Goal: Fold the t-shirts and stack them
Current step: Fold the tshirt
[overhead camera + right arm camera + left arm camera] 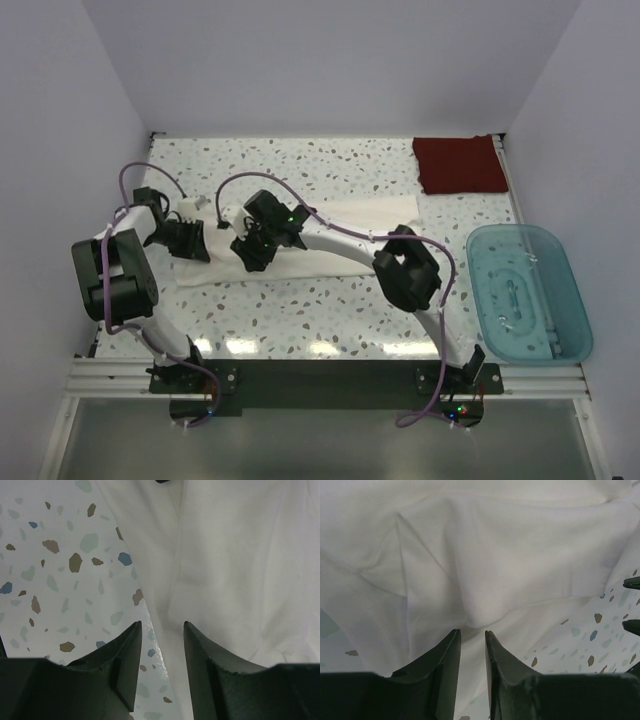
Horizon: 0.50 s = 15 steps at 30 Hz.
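Speckled table (300, 160) overhead shows red t-shirt (460, 163) (wrists see only white t-shirt (495, 555)).

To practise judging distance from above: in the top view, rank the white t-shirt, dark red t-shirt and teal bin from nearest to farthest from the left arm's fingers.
1. white t-shirt, right underneath, left-centre.
2. dark red t-shirt, far right corner.
3. teal bin, right edge, farthest.

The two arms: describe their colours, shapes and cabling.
The left arm and right arm have white links between bulky black joint housings. A purple cable loops loosely along each. The fingers are dark, matt, wedge-shaped blades tapering to tips.
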{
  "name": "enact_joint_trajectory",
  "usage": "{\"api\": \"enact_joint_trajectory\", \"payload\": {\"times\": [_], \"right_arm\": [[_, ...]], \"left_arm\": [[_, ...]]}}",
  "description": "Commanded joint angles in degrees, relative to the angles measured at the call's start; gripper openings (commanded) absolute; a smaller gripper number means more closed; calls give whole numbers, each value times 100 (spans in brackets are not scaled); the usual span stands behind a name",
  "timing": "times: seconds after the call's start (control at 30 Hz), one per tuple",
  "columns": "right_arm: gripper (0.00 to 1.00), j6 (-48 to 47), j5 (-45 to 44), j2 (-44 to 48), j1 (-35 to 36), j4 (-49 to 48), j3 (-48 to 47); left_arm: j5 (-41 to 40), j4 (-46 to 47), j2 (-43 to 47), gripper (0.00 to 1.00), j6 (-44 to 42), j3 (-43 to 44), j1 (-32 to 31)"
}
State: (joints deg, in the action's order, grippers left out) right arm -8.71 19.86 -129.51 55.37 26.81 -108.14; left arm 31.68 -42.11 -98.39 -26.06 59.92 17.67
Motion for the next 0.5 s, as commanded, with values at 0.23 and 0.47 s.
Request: {"api": "enact_joint_trajectory", "payload": {"times": [0.23, 0.47], "right_arm": [[45, -412, -315, -469, 79, -44, -349], [27, -456, -597, -505, 87, -35, -392]], "left_arm": [[31, 317, -163, 36, 119, 107, -141], [-30, 344, -295, 34, 75, 274, -176]]}}
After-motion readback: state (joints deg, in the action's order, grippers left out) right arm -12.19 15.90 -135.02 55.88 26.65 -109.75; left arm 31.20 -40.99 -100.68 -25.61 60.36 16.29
